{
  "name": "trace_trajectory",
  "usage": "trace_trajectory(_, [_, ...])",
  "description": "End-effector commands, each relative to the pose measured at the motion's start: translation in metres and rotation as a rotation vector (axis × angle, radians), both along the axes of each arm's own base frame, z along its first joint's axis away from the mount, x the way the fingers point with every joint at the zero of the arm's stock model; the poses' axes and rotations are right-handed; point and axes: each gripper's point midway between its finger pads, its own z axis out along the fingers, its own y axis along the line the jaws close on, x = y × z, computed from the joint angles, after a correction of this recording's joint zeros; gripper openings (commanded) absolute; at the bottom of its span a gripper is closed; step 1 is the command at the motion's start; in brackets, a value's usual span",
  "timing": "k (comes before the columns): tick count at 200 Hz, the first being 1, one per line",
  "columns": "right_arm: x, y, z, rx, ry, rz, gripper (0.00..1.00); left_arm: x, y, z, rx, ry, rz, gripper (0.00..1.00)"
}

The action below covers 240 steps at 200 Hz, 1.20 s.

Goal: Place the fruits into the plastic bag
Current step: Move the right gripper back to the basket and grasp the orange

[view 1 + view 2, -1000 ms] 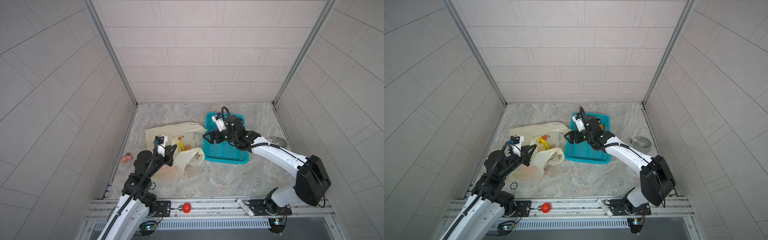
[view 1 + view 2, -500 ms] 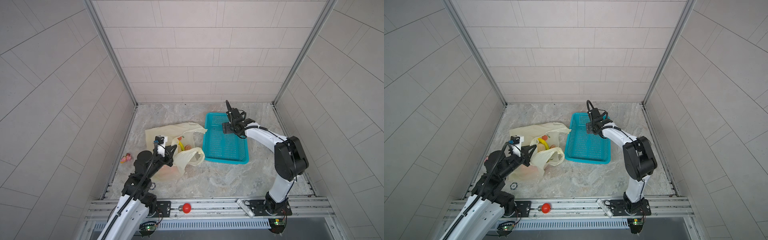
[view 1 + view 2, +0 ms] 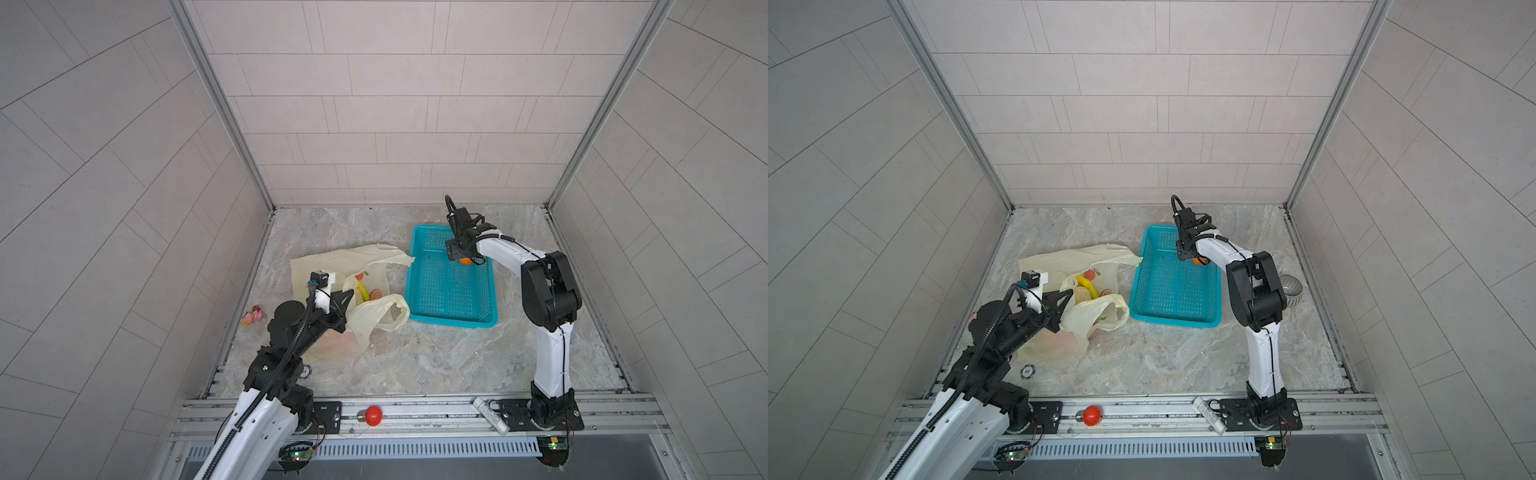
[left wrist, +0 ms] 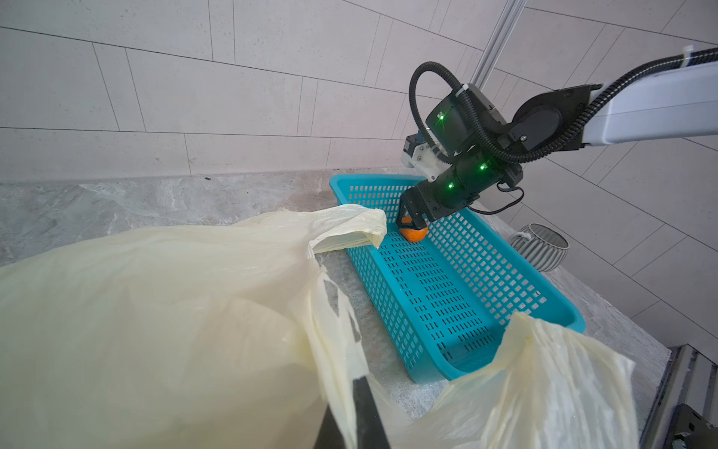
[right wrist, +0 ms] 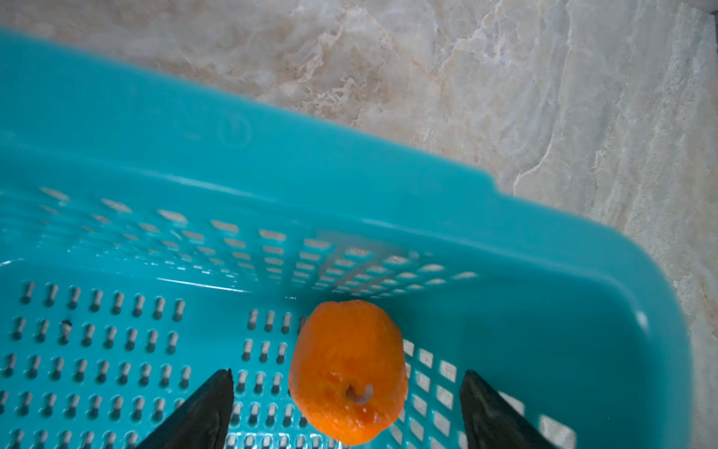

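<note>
An orange fruit (image 5: 347,369) lies in the far right corner of the teal basket (image 5: 505,217); it also shows in both top views (image 3: 465,261) (image 3: 1198,261). My right gripper (image 5: 347,375) is lowered over it, open, one finger on each side with a gap to each. The cream plastic bag (image 3: 332,266) (image 4: 155,311) lies left of the basket with its mouth held up. My left gripper (image 4: 359,392) (image 3: 347,297) is shut on the bag's edge. A yellow banana (image 3: 363,291) and an orange piece (image 3: 376,294) show inside the mouth; reddish fruits (image 3: 336,340) show through the film.
A grey ribbed cup (image 3: 1289,286) stands right of the basket, behind my right arm. A small pink toy (image 3: 252,316) lies by the left wall. A round token (image 3: 1027,370) sits near the front, and a red button (image 3: 373,415) is on the front rail.
My right gripper has swung from the basket's bag-side edge to its far right corner and come down around the orange fruit. The left arm and the bag have not moved.
</note>
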Motion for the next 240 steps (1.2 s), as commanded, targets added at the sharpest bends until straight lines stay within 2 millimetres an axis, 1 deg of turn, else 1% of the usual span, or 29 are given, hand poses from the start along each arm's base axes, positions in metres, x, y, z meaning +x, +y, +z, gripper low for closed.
trace_trajectory(1, [-0.013,-0.004,-0.020,-0.023,0.107,-0.020,0.86,0.001,0.001,-0.003,0.010,0.002,0.001,0.00])
trace_trajectory(16, [-0.014,-0.002,-0.029,-0.016,0.123,-0.019,0.84,0.001,0.001,-0.004,0.011,0.004,0.001,0.00])
trace_trajectory(33, [-0.015,-0.002,-0.033,-0.017,0.130,-0.025,0.80,0.001,0.001,-0.004,0.012,0.006,0.001,0.00])
trace_trajectory(41, [-0.015,-0.002,-0.033,-0.014,0.130,-0.025,0.76,0.001,0.001,-0.004,0.012,0.006,0.002,0.00])
trace_trajectory(55, [-0.015,-0.001,-0.034,-0.009,0.129,-0.025,0.74,0.001,0.001,-0.004,0.013,0.004,0.004,0.00])
trace_trajectory(82, [-0.016,0.002,-0.032,0.015,0.121,-0.022,0.62,0.001,0.001,-0.004,0.013,0.008,0.002,0.00])
trace_trajectory(114, [-0.018,0.006,-0.020,0.060,0.087,-0.026,0.47,0.001,0.001,-0.004,0.013,0.006,0.004,0.00])
trace_trajectory(131, [-0.019,0.006,-0.011,0.075,0.064,-0.028,0.44,0.001,0.001,-0.004,0.012,0.005,0.004,0.00])
trace_trajectory(145, [-0.019,0.007,-0.003,0.088,0.043,-0.028,0.34,0.001,0.001,-0.003,0.012,0.002,0.004,0.00])
trace_trajectory(165, [-0.021,0.009,0.011,0.111,0.022,-0.025,0.34,0.001,0.001,-0.003,0.011,0.003,0.003,0.00])
trace_trajectory(172, [-0.023,0.011,0.019,0.130,0.011,-0.021,0.34,0.000,0.001,-0.003,0.012,0.002,0.002,0.00])
trace_trajectory(187, [-0.028,0.023,0.036,0.195,-0.024,0.003,0.35,0.000,0.001,-0.003,0.012,0.002,0.003,0.00])
trace_trajectory(203, [-0.035,0.047,0.059,0.291,-0.066,0.063,0.35,0.001,0.001,-0.003,0.011,0.002,0.003,0.00])
trace_trajectory(222, [-0.047,0.093,0.081,0.483,-0.092,0.207,0.35,0.001,0.001,-0.003,0.011,0.000,0.003,0.00])
trace_trajectory(240, [-0.066,0.139,0.097,0.696,-0.082,0.329,0.35,0.001,0.002,-0.002,0.012,-0.001,0.005,0.00])
